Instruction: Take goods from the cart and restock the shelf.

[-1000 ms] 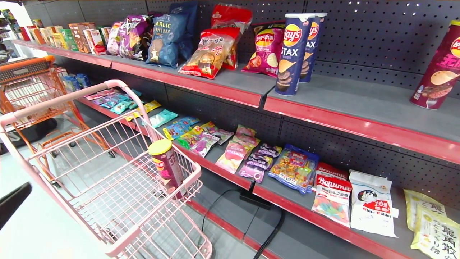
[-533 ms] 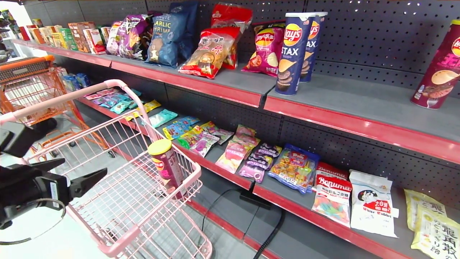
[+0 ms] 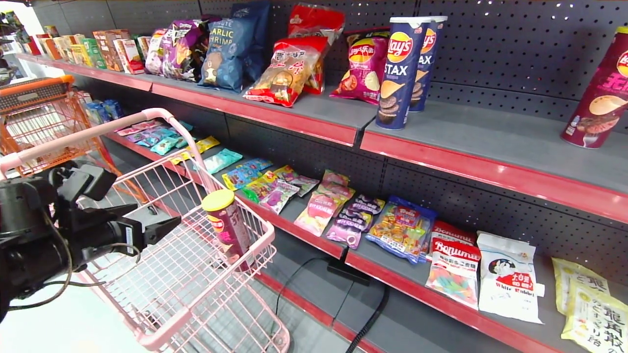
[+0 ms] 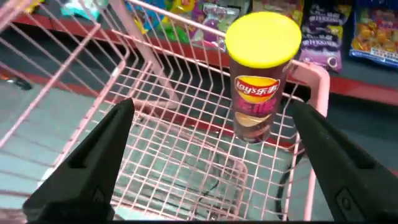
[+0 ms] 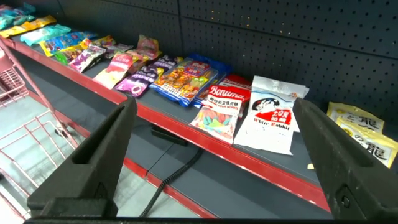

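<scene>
A maroon chip can with a yellow lid (image 3: 227, 228) stands upright in the far right corner of the pink cart (image 3: 162, 338). My left gripper (image 3: 157, 215) hangs open over the cart basket, a short way left of the can. In the left wrist view the can (image 4: 258, 87) stands ahead between the spread fingers (image 4: 93, 162), apart from both. My right gripper (image 5: 214, 168) is open with nothing in it, facing the lower shelf (image 5: 261, 165). The upper shelf (image 3: 490, 132) carries two blue chip cans (image 3: 402, 73) and a maroon can (image 3: 601, 93).
Snack bags (image 3: 289, 68) line the upper shelf's left part; bare shelf lies between the blue and maroon cans. Candy bags (image 3: 400, 228) cover the lower shelf. An orange cart (image 3: 39, 117) stands behind the pink one. A black cable (image 3: 368, 323) runs along the floor.
My left arm has come down from the left and moved right over the cart basket, toward the can. The can and the cart have not moved.
</scene>
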Controlling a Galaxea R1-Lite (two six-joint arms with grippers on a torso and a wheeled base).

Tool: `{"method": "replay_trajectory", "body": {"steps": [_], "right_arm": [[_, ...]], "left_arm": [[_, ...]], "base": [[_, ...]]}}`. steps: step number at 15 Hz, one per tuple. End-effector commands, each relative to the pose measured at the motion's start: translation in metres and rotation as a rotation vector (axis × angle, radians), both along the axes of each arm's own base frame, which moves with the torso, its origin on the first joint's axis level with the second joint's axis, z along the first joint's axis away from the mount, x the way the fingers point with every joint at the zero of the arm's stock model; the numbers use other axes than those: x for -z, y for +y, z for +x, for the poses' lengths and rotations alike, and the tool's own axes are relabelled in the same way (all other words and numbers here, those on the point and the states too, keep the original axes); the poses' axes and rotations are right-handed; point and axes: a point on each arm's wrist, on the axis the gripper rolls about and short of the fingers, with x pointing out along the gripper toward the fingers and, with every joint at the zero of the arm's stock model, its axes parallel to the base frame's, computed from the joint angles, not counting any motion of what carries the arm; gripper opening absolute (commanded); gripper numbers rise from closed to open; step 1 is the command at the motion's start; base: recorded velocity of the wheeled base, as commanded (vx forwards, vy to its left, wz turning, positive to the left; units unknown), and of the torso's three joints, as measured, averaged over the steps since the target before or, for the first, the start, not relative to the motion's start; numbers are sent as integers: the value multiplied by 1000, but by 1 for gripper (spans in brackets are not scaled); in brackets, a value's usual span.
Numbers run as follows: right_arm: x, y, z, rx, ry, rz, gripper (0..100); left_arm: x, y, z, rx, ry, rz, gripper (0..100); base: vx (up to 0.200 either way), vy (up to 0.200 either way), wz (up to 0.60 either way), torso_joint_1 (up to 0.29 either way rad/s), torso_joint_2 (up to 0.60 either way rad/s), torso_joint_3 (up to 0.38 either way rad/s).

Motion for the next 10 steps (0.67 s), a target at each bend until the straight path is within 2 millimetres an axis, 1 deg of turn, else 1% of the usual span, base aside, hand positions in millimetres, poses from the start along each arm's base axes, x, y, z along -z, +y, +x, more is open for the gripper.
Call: {"method": "replay_trajectory", "body": {"steps": [1, 3, 4, 5, 6, 7, 8, 10], "right_arm": [[0, 0, 0, -1, 1, -1, 100], [0, 0, 0, -1, 1, -1, 100], [0, 0, 0, -1, 1, -1, 100], [0, 0, 0, -1, 1, -2, 100], [0, 0, 0, -1, 1, -2, 100], [0, 0, 0, -1, 1, -2, 100], [0, 0, 0, -1, 1, -4, 100], [0, 0, 0, -1, 1, -7, 100]], "left_arm": [[36, -4, 24, 45, 97, -19, 100], [43, -13, 31, 78, 119, -24, 100], [43, -13, 31, 79, 120, -24, 100], [48, -21, 35, 105, 132, -24, 100], [52, -26, 44, 121, 118, -20, 100], [53, -26, 48, 123, 109, -19, 100], [57, -28, 56, 129, 94, -17, 100], [65, -36, 67, 140, 107, -43, 100]], "base": [[0, 0, 0, 0, 0, 0], [0, 0, 0, 0, 0, 0], [0, 0, 0, 0, 0, 0], [0, 0, 0, 0, 0, 0], [0, 0, 0, 0, 0, 0], [0, 0, 0, 0, 0, 0], [0, 0, 0, 0, 0, 0], [0, 0, 0, 0, 0, 0]]}}
